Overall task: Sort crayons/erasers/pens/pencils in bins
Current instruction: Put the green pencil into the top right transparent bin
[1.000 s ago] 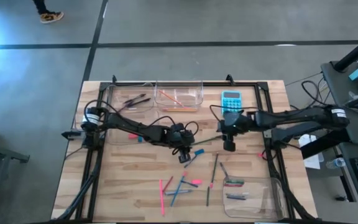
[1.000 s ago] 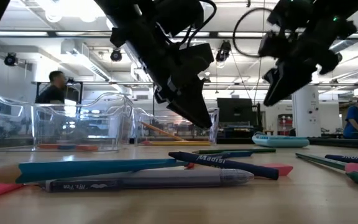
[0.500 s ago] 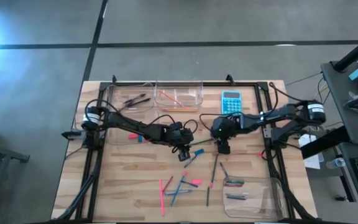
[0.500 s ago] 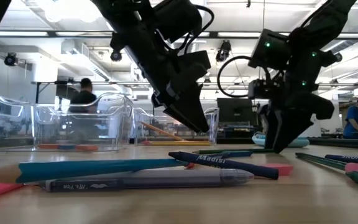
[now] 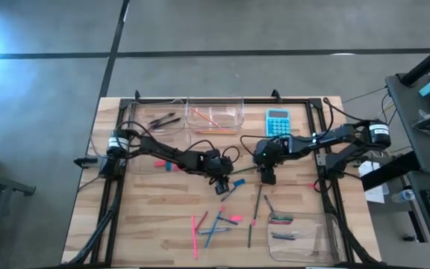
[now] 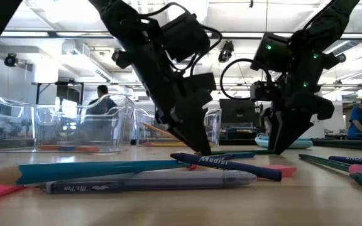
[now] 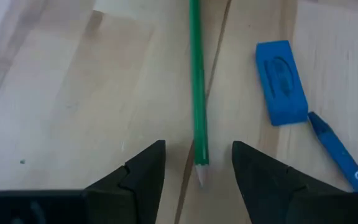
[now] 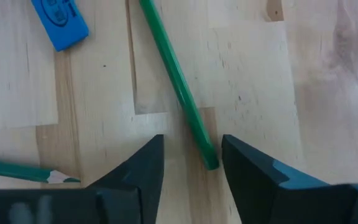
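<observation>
Both end effectors low over one long green wooden pencil (image 7: 196,93) on the pale wooden counter (image 5: 155,217).

The left end effector (image 7: 196,171) straddles its sharpened tip, fingers apart; the right end effector (image 8: 191,163) straddles the blunt end, fingers likewise apart. A stubby blue rectangular eraser (image 7: 281,82) lies just beside the pencil. Clear plastic rectangular bins (image 5: 215,116) sit along the far edge.

Bright overhead ceiling lights behind my arms in low view; my arms silhouetted, foreground sharp. Blue glare on floor, soft shadows on tabletop (image 5: 155,209).
</observation>
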`<state>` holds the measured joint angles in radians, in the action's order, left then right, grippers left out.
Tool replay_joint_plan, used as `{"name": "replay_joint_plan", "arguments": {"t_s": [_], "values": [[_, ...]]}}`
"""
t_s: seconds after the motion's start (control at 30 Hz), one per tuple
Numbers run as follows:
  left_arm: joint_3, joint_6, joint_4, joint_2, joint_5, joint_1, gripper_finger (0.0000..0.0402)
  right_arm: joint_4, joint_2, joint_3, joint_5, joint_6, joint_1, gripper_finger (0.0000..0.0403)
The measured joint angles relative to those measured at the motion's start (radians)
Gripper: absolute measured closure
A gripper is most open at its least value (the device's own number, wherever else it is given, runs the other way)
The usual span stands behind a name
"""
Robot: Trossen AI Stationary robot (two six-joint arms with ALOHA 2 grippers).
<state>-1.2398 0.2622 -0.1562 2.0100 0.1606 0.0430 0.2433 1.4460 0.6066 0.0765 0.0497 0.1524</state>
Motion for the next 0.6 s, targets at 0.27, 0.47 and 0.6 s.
{"name": "replay_joint_plan", "arguments": {"t_s": [0.27, 0.47, 0.6], "values": [[0.006, 0.014, -0.001, 0.016, 0.001, -0.009, 0.0230, -0.002, 0.025, -0.013, 0.006, -0.010, 0.000, 0.0334], [0.004, -0.005, 0.003, 0.062, -0.001, -0.010, 0.0238, -0.002, 0.071, -0.015, 0.006, 0.007, 0.000, 0.0386], [0.004, -0.013, 0.015, 0.065, 0.001, -0.011, 0.0284, -0.006, 0.074, -0.014, 0.005, 0.010, 0.000, 0.0388]]}}
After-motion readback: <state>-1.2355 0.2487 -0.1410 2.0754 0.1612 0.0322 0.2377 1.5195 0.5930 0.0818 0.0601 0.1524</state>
